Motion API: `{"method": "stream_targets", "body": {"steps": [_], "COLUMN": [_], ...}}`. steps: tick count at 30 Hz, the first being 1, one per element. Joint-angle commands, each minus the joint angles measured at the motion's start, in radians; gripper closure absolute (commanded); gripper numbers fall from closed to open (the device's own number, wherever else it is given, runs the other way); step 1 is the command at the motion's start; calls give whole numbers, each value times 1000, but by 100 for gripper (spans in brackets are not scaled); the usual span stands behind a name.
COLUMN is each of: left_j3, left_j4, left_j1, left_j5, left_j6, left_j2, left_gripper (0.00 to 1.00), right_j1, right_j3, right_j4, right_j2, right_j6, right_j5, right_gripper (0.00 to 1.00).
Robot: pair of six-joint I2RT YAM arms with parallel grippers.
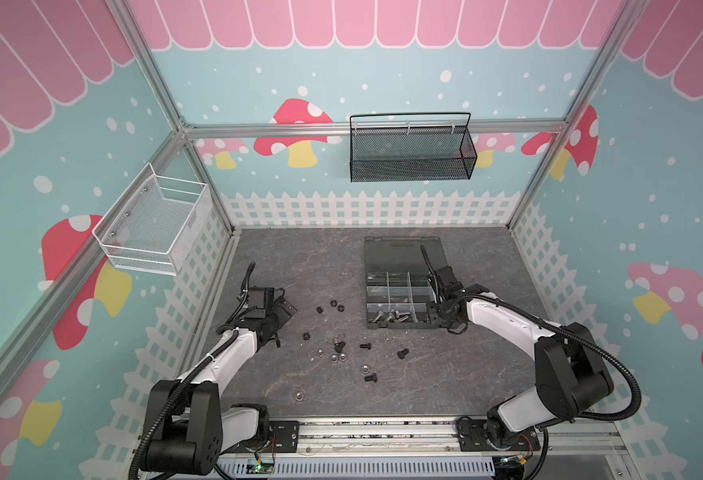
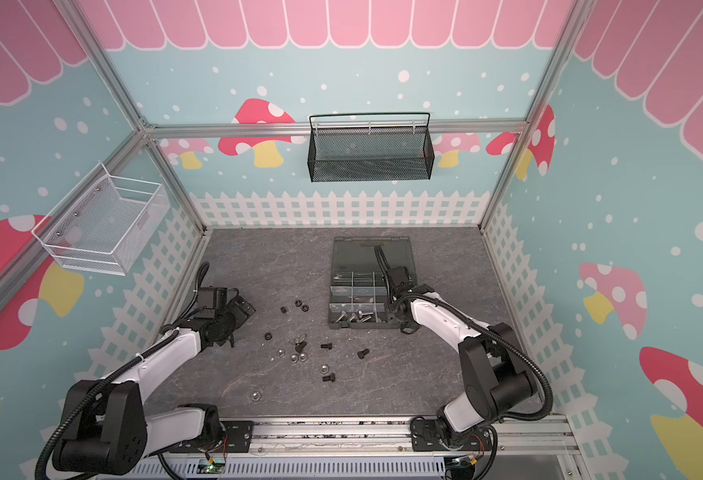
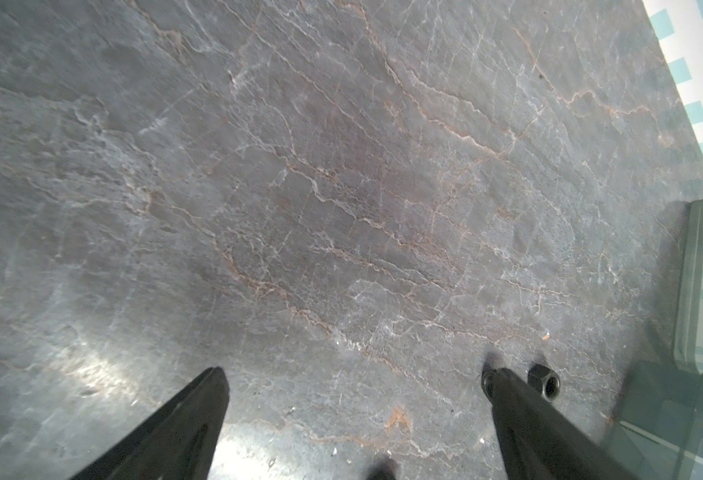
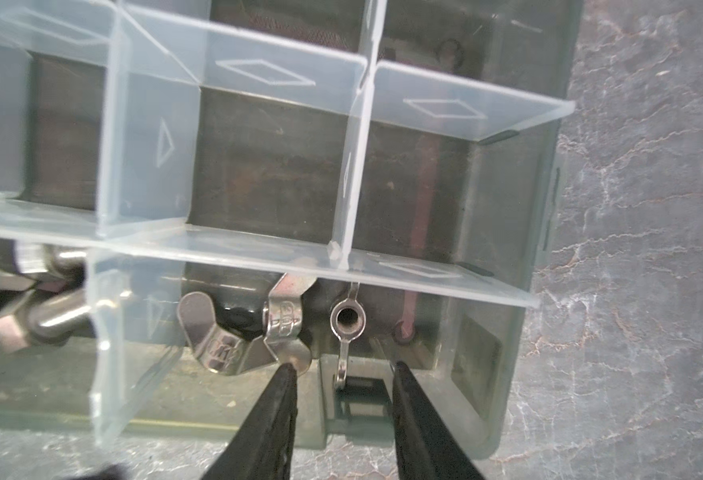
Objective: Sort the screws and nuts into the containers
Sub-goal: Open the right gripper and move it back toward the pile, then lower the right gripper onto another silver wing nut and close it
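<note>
The right gripper (image 4: pixel 343 368) hangs over the near corner compartment (image 4: pixel 437 324) of the organizer box (image 1: pixel 399 326). Its jaws are parted and grasp nothing. A small silver wing nut (image 4: pixel 347 322) stands on the compartment floor just past the fingertips. One of its wings reaches into the gap between them and appears to touch neither.

Two larger wing nuts (image 4: pixel 233 340) lie beside it, one right at the tip of a finger (image 4: pixel 275 415); contact there is unclear. Silver screws (image 4: pixel 13 307) sit in the neighbouring compartment, blurred through the clear divider (image 4: pixel 104 332) and cut off by the frame edge. In both top views the wrist hides this gripper's tips.

The left gripper (image 3: pixel 354 370) is spread wide and empty, low over the bare table (image 3: pixel 341 187). A black nut (image 3: pixel 544 380) lies just outside one fingertip, and a second black nut (image 3: pixel 485 376) is half hidden behind that finger. Loose black screws (image 1: pixel 402 353) and silver nuts (image 1: pixel 334 358) lie scattered on the table between the arms.
</note>
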Motion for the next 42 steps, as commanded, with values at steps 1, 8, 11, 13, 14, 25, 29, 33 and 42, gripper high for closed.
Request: {"method": "stream_targets", "body": {"steps": [1, 8, 11, 13, 14, 25, 29, 33, 42], "left_j3": [7, 5, 5, 1, -1, -12, -15, -17, -15], "left_j4": [16, 16, 19, 20, 21, 22, 21, 21, 20], "left_j1": [5, 5, 5, 5, 5, 6, 6, 8, 11], "left_j5": [8, 1, 2, 1, 2, -2, -3, -5, -5], "left_j6": [-2, -7, -9, -10, -10, -9, -10, -10, -13], "left_j2": [8, 11, 11, 11, 11, 2, -1, -6, -3], "left_gripper": [0, 0, 0, 0, 0, 0, 0, 0, 0], "right_j1": [31, 212, 306, 359, 383, 541, 573, 599, 625], "right_j3": [61, 186, 269, 318, 343, 585, 640, 673, 705], "right_j4": [-18, -40, -54, -54, -54, -54, -51, -51, -50], "right_j2": [-59, -16, 64, 125, 158, 474, 548, 605, 667], "right_j6": [22, 34, 39, 30, 22, -57, -86, -111, -148], "right_j5": [-23, 30, 57, 56, 54, -8, -38, -59, -109], "right_gripper": [57, 55, 54, 54, 54, 50, 47, 43, 38]}}
